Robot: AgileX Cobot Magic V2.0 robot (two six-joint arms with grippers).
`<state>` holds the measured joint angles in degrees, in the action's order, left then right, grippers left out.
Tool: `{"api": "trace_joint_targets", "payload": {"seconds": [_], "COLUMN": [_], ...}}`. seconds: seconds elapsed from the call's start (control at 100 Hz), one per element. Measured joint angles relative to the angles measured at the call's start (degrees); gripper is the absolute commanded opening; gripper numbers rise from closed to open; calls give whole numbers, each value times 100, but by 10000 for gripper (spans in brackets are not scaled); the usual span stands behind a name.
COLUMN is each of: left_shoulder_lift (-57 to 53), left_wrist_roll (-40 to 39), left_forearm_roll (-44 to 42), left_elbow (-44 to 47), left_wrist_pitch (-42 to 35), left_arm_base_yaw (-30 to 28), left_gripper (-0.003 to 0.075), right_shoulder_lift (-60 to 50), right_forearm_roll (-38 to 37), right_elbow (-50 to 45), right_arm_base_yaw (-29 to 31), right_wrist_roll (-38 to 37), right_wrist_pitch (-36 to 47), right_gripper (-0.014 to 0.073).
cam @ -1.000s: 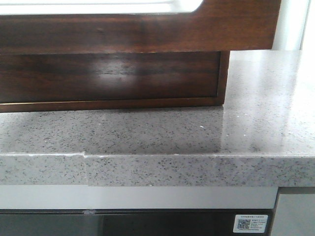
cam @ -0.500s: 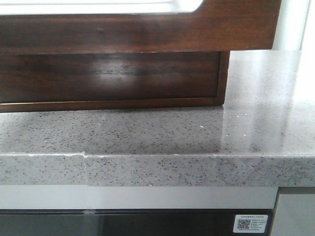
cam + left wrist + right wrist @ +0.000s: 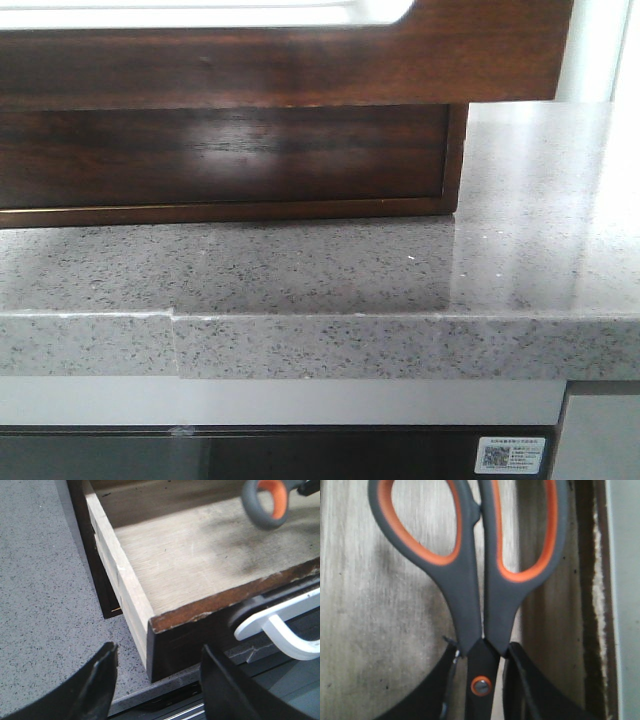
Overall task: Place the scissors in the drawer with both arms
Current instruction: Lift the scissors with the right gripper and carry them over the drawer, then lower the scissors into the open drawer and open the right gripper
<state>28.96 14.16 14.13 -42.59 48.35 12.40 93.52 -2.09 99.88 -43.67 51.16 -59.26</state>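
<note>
The dark reddish-brown drawer (image 3: 300, 65) stands pulled out over the speckled counter; its pale wooden floor (image 3: 200, 555) shows in the left wrist view. My right gripper (image 3: 481, 652) is shut on the scissors (image 3: 470, 595), gripping the blades near the pivot, with the grey-and-orange handles hanging over the drawer floor. One handle loop (image 3: 265, 502) also shows in the left wrist view above the drawer. My left gripper (image 3: 157, 672) is open and empty, just off the drawer's front corner (image 3: 170, 630), touching nothing.
The grey speckled counter (image 3: 400, 270) runs under the drawer, with its front edge (image 3: 350, 345) close below. The cabinet body (image 3: 220, 160) sits behind the drawer front. A white curved handle (image 3: 280, 627) lies beside the drawer front.
</note>
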Motion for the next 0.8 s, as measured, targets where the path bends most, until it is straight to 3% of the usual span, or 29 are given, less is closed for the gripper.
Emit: {"api": "trace_joint_targets", "payload": {"seconds": [0.18,0.42,0.64,0.8], "left_shoulder_lift": [0,0,0,0], "left_wrist_roll": [0,0,0,0], "left_forearm_roll": [0,0,0,0], "left_elbow": [0,0,0,0], "left_wrist_pitch": [0,0,0,0], "left_arm_base_yaw": [0,0,0,0], "left_gripper": [356,356,356,356], "right_shoulder_lift": [57,95,95,-84], "right_forearm_roll": [-107,-162,-204,-225], "right_elbow": [0,0,204,755], "right_arm_base_yaw": [0,0,0,0], "right_wrist_roll": [0,0,-76,-748], "right_wrist_pitch": [-231,-387,-552,-1008], "right_gripper": [80,259,264,264]}}
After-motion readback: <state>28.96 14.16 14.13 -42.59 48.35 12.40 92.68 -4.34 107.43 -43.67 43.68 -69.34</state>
